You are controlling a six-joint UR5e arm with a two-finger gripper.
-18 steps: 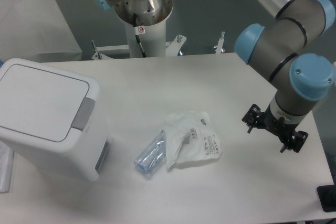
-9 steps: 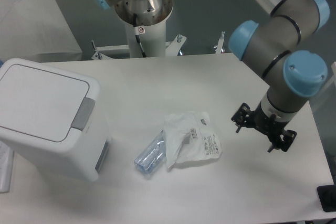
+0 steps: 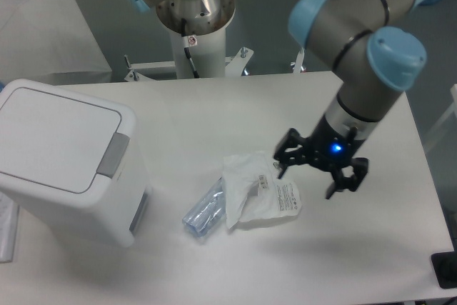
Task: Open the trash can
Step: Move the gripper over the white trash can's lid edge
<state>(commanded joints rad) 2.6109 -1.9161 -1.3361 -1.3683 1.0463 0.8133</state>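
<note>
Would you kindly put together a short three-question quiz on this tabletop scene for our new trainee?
1. True or false: the lid of the trash can is shut.
2. Which lies nearest the gripper? A) the grey push tab B) the white plastic bag C) the clear plastic bottle
3. Fill in: the gripper's fingers are ____, holding nothing.

Key:
1. True; the lid lies flat.
2. B; the bag is just left of the gripper.
3. Open.
</note>
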